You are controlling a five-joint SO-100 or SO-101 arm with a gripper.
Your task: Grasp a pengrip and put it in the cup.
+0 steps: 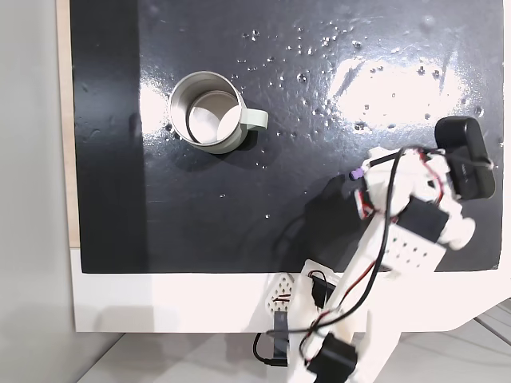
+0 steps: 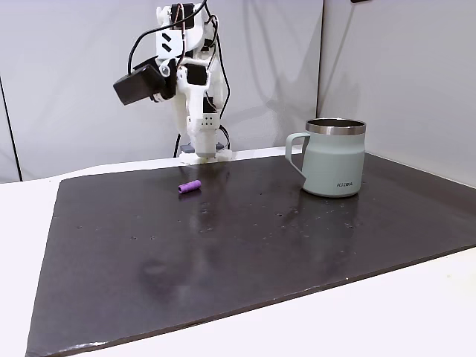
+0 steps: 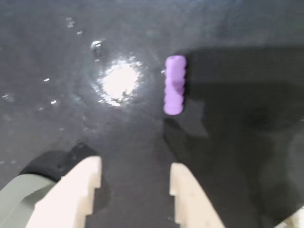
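Gripper held open and empty above the mat; pengrip lies ahead, slightly right in wrist view, long axis pointing away from the fingers.

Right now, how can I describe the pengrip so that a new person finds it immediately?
Look at the black mat on the white table. The pengrip lies flat on it near the arm's base, well apart from the grey-green cup. It is the only purple thing there: a tiny ribbed tube, far smaller than the cup.
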